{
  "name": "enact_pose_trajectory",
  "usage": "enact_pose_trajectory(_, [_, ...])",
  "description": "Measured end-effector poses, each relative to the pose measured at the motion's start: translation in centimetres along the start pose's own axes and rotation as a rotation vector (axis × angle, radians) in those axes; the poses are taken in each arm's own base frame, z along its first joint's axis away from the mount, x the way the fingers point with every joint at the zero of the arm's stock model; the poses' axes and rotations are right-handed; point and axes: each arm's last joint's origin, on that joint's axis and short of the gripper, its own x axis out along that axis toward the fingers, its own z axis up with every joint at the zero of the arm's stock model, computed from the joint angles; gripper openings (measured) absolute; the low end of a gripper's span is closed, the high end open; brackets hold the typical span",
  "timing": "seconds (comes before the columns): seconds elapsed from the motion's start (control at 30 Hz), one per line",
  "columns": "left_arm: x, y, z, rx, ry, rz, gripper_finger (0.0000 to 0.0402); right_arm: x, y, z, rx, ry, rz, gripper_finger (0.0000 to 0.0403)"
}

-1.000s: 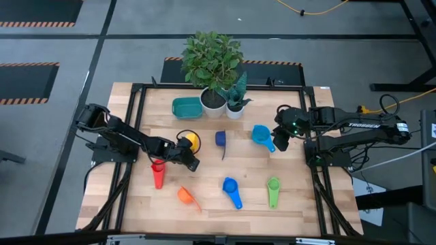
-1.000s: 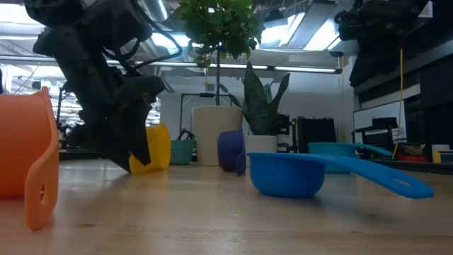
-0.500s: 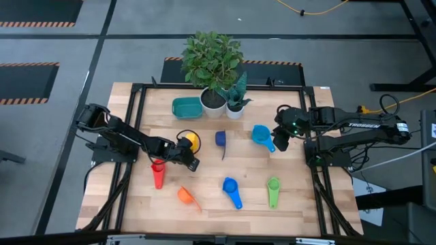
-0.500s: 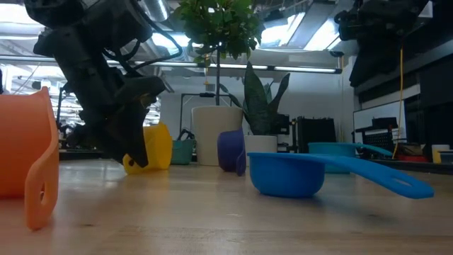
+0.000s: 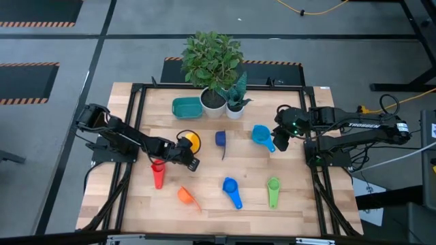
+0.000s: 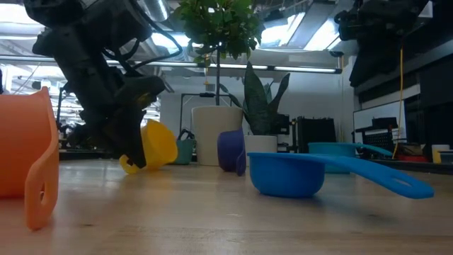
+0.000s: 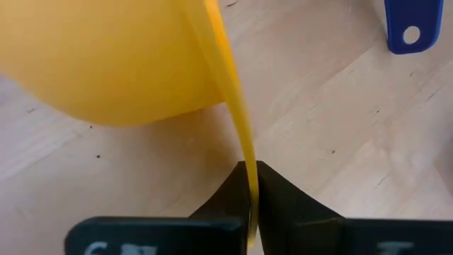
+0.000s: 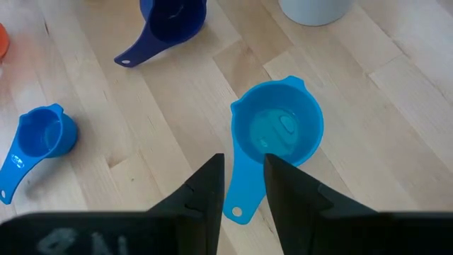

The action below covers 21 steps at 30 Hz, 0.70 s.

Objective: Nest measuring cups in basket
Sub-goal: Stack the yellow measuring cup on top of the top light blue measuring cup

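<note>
Left wrist view shows the left end effector (image 7: 248, 205) pinching the yellow cup's (image 7: 120, 64) handle, bowl tipped up off the desk (image 5: 204, 197). Best lift clear before swinging toward the basket (image 5: 186, 107). Right end effector (image 8: 244, 180) hovers open over the light blue cup (image 8: 277, 131).

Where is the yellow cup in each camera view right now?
High: yellow cup left of centre, at the left gripper.
Low: left of middle, tilted.
Left wrist: fills the top, handle pinched.
Right wrist: not in view.
Shared landmark: dark blue cup.
</note>
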Motion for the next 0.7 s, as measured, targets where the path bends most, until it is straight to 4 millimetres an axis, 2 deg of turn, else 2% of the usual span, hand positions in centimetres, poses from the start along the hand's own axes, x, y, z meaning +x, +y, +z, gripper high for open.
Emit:
enact_pose_trajectory(0.2, [-0.4, -0.5, -0.5, 0.05, -0.014, -0.035, 0.0003, 0.0, 0.0, 0.0, 0.0, -0.004, 0.002, 0.0106])
enact_pose_trajectory(0.33, [-0.7, -1.6, -0.7, 0.083, -0.042, -0.132, 0.0003, 0.1, 0.3, 0.6, -0.017, -0.056, 0.026, 0.0106])
enact_pose_trajectory(0.6, [-1.5, -4.1, 0.0, 0.142, -0.167, -0.373, 0.0002, 0.5, 1.5, 3.0, -0.118, -0.266, 0.107, 0.0106])
enact_pose_trajectory(0.7, [-1.8, -4.6, 0.3, 0.167, -0.229, -0.411, 0.0002, 1.0, 2.0, 3.9, -0.136, -0.328, 0.129, 0.0106])
